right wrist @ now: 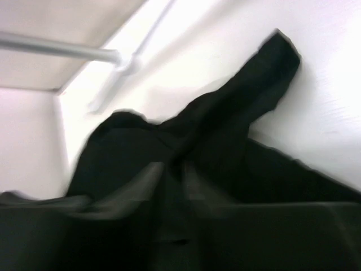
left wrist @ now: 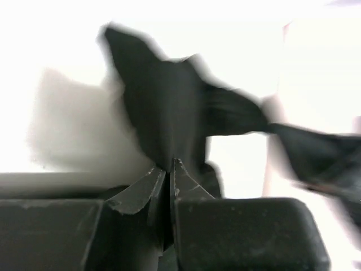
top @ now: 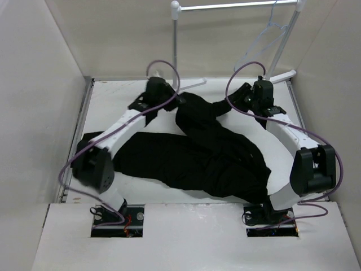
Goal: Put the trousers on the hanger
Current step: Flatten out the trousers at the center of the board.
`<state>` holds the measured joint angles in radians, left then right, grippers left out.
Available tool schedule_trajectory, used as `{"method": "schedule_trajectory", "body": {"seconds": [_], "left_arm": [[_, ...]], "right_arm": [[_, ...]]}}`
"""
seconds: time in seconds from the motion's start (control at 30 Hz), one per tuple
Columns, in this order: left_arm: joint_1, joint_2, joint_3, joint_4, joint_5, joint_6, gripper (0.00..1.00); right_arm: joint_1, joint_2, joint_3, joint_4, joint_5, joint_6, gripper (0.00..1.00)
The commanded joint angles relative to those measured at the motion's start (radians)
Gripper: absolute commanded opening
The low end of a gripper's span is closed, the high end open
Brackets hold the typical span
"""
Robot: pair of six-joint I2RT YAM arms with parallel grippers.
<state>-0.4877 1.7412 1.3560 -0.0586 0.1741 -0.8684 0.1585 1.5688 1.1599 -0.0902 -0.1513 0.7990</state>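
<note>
The black trousers [top: 197, 158] lie crumpled across the middle of the white table, with one part pulled up toward the back. My left gripper [top: 176, 101] is at the back centre, shut on an edge of the fabric; the left wrist view shows the jaws [left wrist: 170, 164] pinched on black cloth [left wrist: 169, 107]. My right gripper [top: 240, 100] is at the back right by another raised tip of the trousers. In the blurred right wrist view its fingers [right wrist: 174, 169] are partly open by black fabric [right wrist: 225, 130]. The pale hanger [top: 264, 40] hangs on the rack at the far right, apart from both grippers.
A white garment rack [top: 176, 34] stands at the back, with its top bar across the upper right and a foot [top: 287, 74] on the table. Its bar also shows in the right wrist view [right wrist: 56, 49]. Beige walls enclose the table on the left, right and back.
</note>
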Motion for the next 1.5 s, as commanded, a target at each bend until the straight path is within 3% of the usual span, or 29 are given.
{"method": "schedule_trajectory", "body": {"seconds": [0.0,0.03,0.07,0.23,0.37,0.47,0.67,0.73,0.8,0.87,0.9,0.93,1.0,1.17,1.47], "left_arm": [[0.024,-0.309,-0.024,0.037,-0.122,0.017,0.03],[0.016,-0.36,-0.027,0.017,-0.16,0.034,0.03],[0.004,-0.402,-0.023,-0.001,-0.203,0.051,0.03],[-0.155,-0.404,0.051,-0.059,-0.386,0.256,0.1],[-0.209,-0.252,0.066,-0.121,-0.386,0.295,0.36],[-0.167,-0.264,0.042,-0.173,-0.453,0.281,0.52],[0.005,-0.442,-0.079,-0.342,-0.636,0.253,0.53],[0.062,-0.512,-0.15,-0.383,-0.689,0.244,0.55],[0.114,-0.561,-0.21,-0.406,-0.691,0.238,0.62],[0.16,-0.58,-0.253,-0.414,-0.65,0.239,0.66],[0.185,-0.58,-0.27,-0.414,-0.618,0.241,0.68],[0.208,-0.572,-0.284,-0.414,-0.58,0.241,0.69],[0.244,-0.551,-0.31,-0.403,-0.51,0.241,0.72],[0.272,-0.47,-0.314,-0.368,-0.414,0.239,0.73],[0.231,-0.321,-0.245,-0.314,-0.377,0.261,0.73]], "right_arm": [[-0.003,-0.044,-0.031,0.058,0.016,0.026,0.52],[-0.004,-0.065,-0.049,0.037,0.066,0.025,0.65],[-0.003,-0.085,-0.061,0.008,0.099,0.017,0.69],[-0.001,-0.174,-0.136,-0.175,0.202,-0.046,0.71],[0.026,-0.167,-0.244,-0.21,0.234,-0.052,0.72],[0.086,-0.148,-0.273,-0.166,0.236,-0.061,0.78],[0.178,-0.003,-0.224,-0.068,0.197,-0.113,0.86],[0.181,0.052,-0.186,-0.104,0.179,-0.123,0.89],[0.183,0.088,-0.178,-0.135,0.153,-0.119,0.77],[0.184,0.074,-0.21,-0.164,0.148,-0.104,0.34],[0.177,0.035,-0.245,-0.175,0.162,-0.077,0.18],[0.163,-0.025,-0.291,-0.181,0.197,-0.043,0.11],[0.134,-0.117,-0.351,-0.203,0.259,-0.003,0.07],[0.134,-0.118,-0.351,-0.203,0.259,-0.003,0.07],[0.134,-0.118,-0.351,-0.203,0.259,-0.003,0.07]]}}
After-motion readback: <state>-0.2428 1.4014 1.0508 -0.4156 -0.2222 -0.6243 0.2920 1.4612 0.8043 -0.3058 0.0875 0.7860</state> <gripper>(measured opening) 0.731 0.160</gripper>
